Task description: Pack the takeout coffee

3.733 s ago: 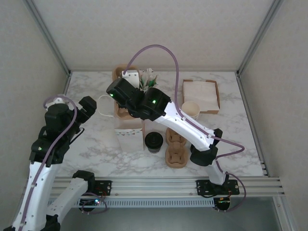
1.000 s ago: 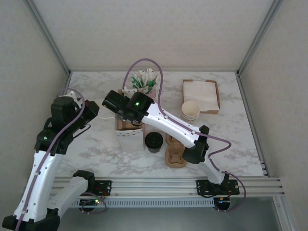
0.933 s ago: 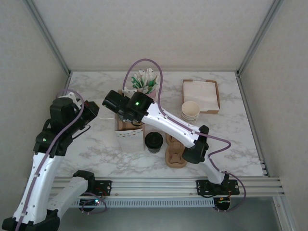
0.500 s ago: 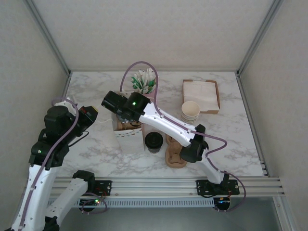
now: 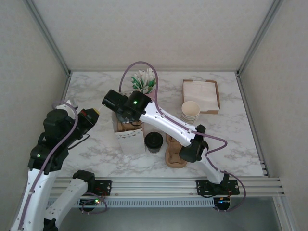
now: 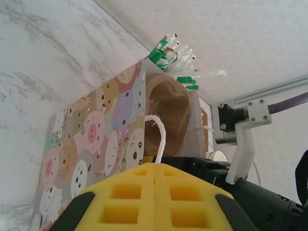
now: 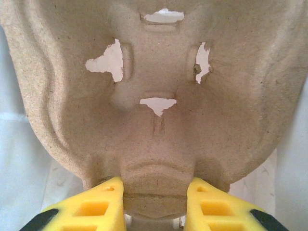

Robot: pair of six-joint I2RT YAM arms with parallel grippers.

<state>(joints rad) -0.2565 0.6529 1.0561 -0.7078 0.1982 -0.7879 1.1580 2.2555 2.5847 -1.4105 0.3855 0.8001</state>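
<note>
Two arms | left fingers (image 6: 127, 195) pinched shut on handle (image 6: 160, 139) of paper bag (image 6: 96, 144) ahead | right fingers (image 7: 96, 208) clamp pulp cup carrier (image 7: 154, 96) between them, inside bag | takeout coffee (image 5: 154, 140) near right fingers

Over these few seconds we log the right arm moving lower: its gripper, first high over the paper bag (image 5: 131, 139), now sits lower over the same part of the bag. The pulp carrier (image 7: 154, 96) clamped in the right gripper (image 7: 154, 185) has gone down with it and now stands inside the bag's mouth. That move has uncovered the bunch of stirrers (image 5: 144, 82) behind the bag. The left arm has moved slightly to the right, and the left gripper (image 6: 154, 169), pinched on the white cord handle (image 6: 159, 137), sits lower in the top view. The bag's front looks slightly skewed.
</note>
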